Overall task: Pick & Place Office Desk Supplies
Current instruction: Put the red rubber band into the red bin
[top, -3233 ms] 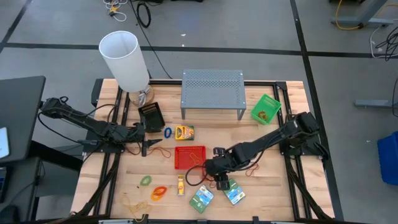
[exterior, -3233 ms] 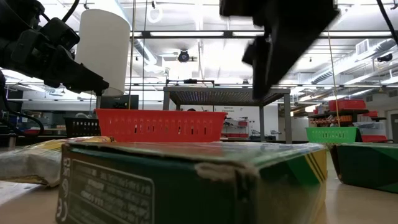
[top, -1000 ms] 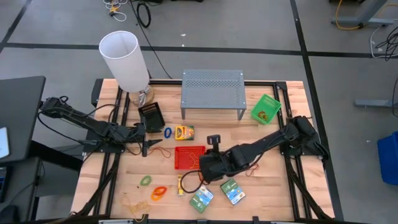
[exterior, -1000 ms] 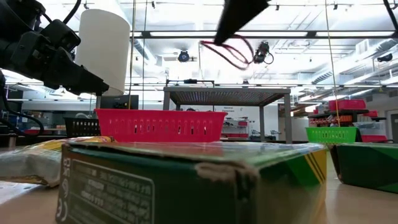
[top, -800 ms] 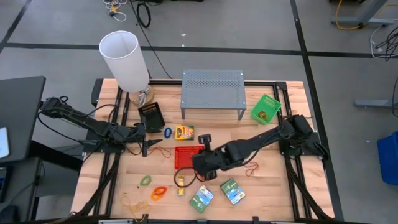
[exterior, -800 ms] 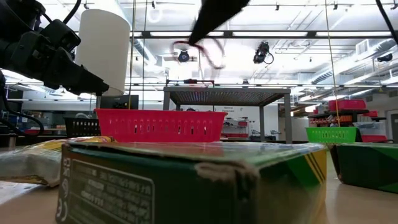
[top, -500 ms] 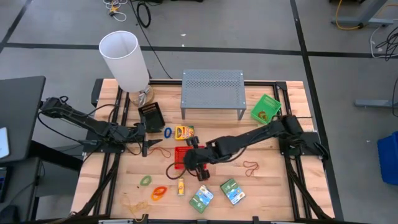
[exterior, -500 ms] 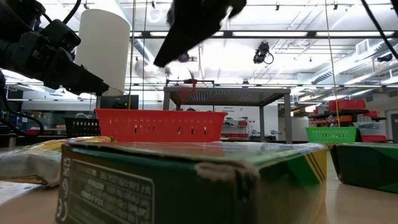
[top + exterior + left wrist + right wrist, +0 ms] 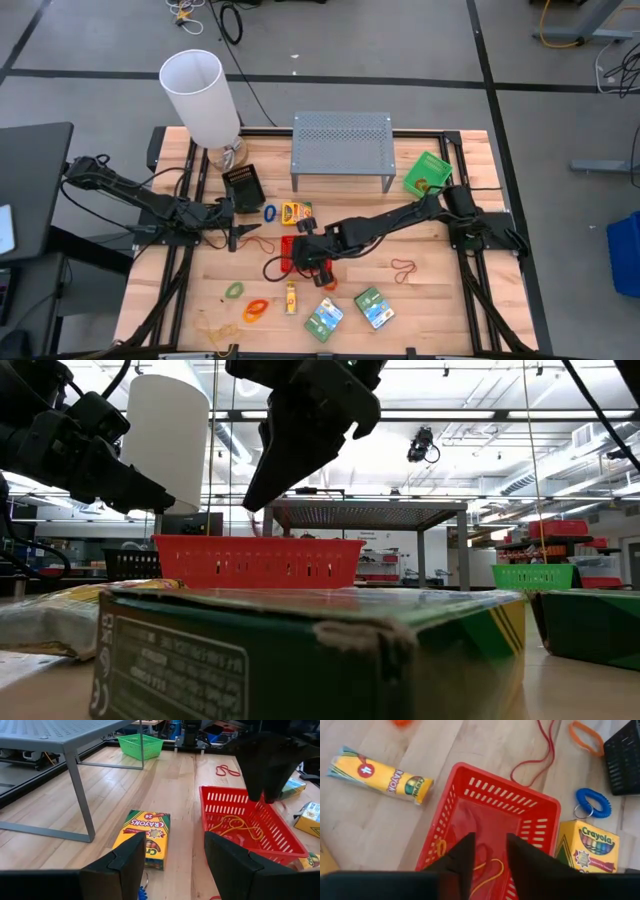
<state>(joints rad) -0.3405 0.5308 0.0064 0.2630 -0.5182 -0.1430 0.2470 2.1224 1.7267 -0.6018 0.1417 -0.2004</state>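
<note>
Red tray point(image 9: 288, 252), square plastic mesh, sits mid-tabletop in the high view, and the right claw point(image 9: 312, 258) hangs right over it. The yellow crayon box point(image 9: 297, 212) lies just beyond the tray, with a blue ring point(image 9: 269, 212) beside it and the black box point(image 9: 243, 186) near that. The left claw point(image 9: 240, 232) is parked off to the tray's left. A thin red band point(image 9: 404, 268) lies loose on the wood to the tray's right, and two glossy packets point(image 9: 324, 318) lie nearer the front edge.

Low view now: the tray's slotted wall point(image 9: 258, 560) stands level across the middle, with the right claw point(image 9: 262, 490) pointing down at it from above.

Left wrist: its own claw point(image 9: 175, 840) is spread wide, with nothing between the fingers. Ahead, the crayon box point(image 9: 145, 837) lies flat, and a thin yellow band point(image 9: 240, 825) curls on the tray's floor.

Right wrist, looking straight down: the right claw point(image 9: 490, 845) has its fingers parted and grips nothing. Under it lie the ribbed tray rim point(image 9: 510, 787) and the yellow band point(image 9: 487, 872). A faint reddish loop shows there too, too blurred to place.
</note>
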